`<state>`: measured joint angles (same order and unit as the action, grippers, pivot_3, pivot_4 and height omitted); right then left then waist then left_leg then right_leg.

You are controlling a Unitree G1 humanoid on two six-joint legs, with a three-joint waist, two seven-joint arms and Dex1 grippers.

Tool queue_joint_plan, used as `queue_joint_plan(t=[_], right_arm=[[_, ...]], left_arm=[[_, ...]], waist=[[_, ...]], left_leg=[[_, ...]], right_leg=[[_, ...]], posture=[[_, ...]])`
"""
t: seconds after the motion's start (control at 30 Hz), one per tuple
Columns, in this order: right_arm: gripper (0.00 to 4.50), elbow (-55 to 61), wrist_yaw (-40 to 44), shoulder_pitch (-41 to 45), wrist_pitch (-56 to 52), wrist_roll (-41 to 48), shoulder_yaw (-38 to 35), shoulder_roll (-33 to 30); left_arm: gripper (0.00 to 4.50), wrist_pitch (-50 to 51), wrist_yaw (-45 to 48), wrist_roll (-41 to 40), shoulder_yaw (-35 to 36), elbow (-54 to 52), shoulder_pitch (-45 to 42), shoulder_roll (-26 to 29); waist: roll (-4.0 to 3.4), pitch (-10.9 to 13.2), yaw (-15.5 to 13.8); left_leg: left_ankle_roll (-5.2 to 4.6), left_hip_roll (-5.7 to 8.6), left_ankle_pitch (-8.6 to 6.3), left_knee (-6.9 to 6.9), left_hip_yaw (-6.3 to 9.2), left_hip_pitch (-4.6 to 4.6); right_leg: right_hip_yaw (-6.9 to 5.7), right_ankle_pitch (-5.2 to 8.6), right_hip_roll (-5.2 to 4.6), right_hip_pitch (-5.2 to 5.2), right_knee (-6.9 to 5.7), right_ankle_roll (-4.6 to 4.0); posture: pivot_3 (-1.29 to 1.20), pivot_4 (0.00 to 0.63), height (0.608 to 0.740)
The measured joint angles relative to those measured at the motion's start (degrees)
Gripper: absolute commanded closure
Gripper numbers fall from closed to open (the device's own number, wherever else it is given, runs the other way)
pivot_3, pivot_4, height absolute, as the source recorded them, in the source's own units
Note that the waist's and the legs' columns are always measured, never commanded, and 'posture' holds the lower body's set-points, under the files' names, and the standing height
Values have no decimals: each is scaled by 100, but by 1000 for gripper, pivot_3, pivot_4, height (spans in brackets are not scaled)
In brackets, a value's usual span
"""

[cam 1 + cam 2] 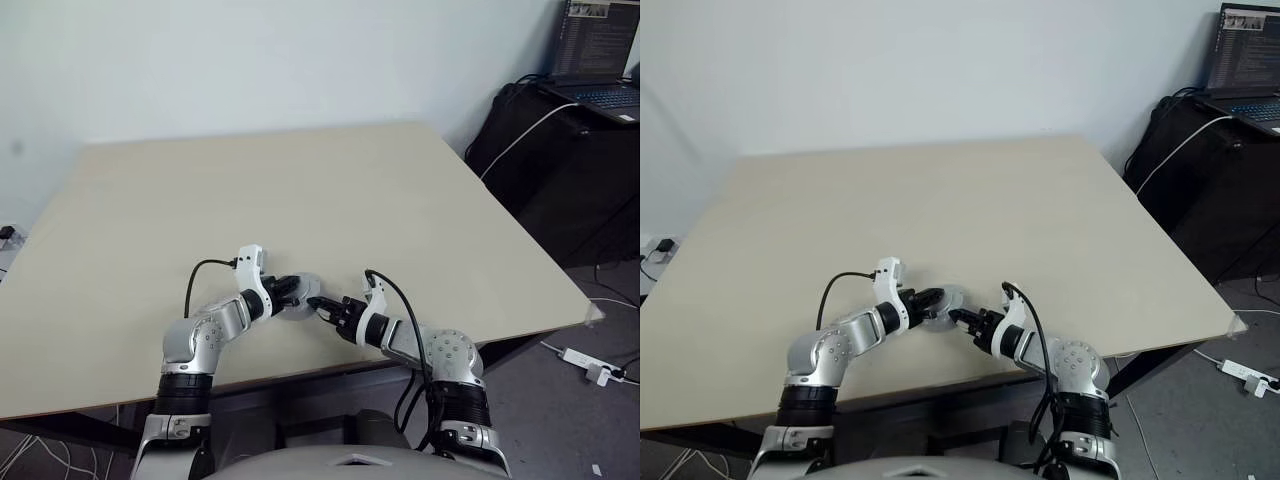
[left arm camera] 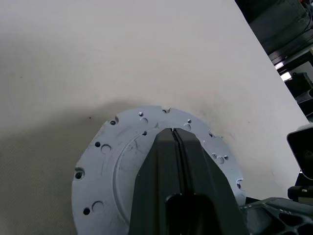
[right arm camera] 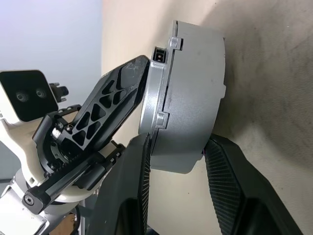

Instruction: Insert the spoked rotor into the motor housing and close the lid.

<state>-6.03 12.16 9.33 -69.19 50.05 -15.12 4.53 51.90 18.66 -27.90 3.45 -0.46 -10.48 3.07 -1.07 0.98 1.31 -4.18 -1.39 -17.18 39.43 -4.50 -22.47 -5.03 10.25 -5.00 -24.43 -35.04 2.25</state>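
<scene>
A grey round lid (image 2: 105, 161) with small holes sits on the grey cylindrical motor housing (image 3: 195, 88), near the table's front edge. My left gripper (image 1: 297, 292) is shut, its two fingers (image 2: 161, 186) pressed together and lying flat on the lid's top face. My right gripper (image 3: 178, 147) comes in from the other side. It is closed on the housing's side, with one finger at the lid's flange (image 3: 156, 88) and the other at the base. The spoked rotor is hidden.
The beige table (image 1: 300, 180) stretches far behind the grippers. Right of the table stands a dark desk with a laptop (image 1: 600, 60) and cables. A power strip (image 1: 590, 365) lies on the floor.
</scene>
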Motion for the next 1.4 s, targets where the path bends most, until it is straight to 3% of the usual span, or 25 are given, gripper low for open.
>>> queue_joint_plan(t=[0.23,0.5,0.6,0.73,0.87,1.13,1.23,1.4], right_arm=[[3162,0,-43,-22,30,83,-75,1],[3171,26,-135,-138,115,337,-146,2],[3174,43,-190,-175,126,415,-173,3],[3175,80,-264,-259,122,568,-188,5],[3204,95,-389,-306,124,797,-273,10],[3282,304,-679,-312,286,1342,-408,14],[3282,388,-777,-312,375,1517,-421,14],[3282,542,-928,-289,454,1852,-378,12]], left_arm=[[4500,-81,-164,-101,147,-215,225,-236],[4500,-1947,-457,-50,531,-656,823,-692],[4500,-2125,-294,-675,764,-949,1106,-725],[4500,-1926,-51,-2204,1084,-1255,1541,-734],[4500,-1699,-346,-3273,1187,-1307,1948,-726],[4500,-1467,-751,-4182,793,-1107,2812,-686],[3872,-1390,-775,-4576,538,-1091,3150,-741],[2259,-1431,-745,-4991,424,-1091,3192,-745]], waist=[[0,0,-5],[16,13,-31],[16,13,-33],[23,20,-29],[26,26,-19],[28,32,-7],[27,38,-12],[16,45,-11]], left_leg=[[0,0,0,0,0,-6],[-2,0,-3,-1,-1,-14],[-3,0,-4,-1,-1,-16],[-5,0,-5,0,0,-18],[-6,0,-6,0,1,-15],[-7,0,-8,0,-1,-16],[-7,0,-8,0,0,-16],[-6,-3,-8,1,0,-12]], right_leg=[[1,-1,-1,-4,2,-2],[1,-14,-1,-12,7,-27],[1,-13,-5,-12,9,-25],[-1,2,-8,-14,9,-2],[-2,4,-7,-12,11,0],[-2,6,-6,-13,11,-2],[-3,6,-7,-16,11,-2],[-4,6,-6,-19,9,-2]], posture=[[0,0,740],[0,0,740],[0,0,740],[0,0,740],[0,0,740],[0,0,740],[0,0,740],[0,0,740]])
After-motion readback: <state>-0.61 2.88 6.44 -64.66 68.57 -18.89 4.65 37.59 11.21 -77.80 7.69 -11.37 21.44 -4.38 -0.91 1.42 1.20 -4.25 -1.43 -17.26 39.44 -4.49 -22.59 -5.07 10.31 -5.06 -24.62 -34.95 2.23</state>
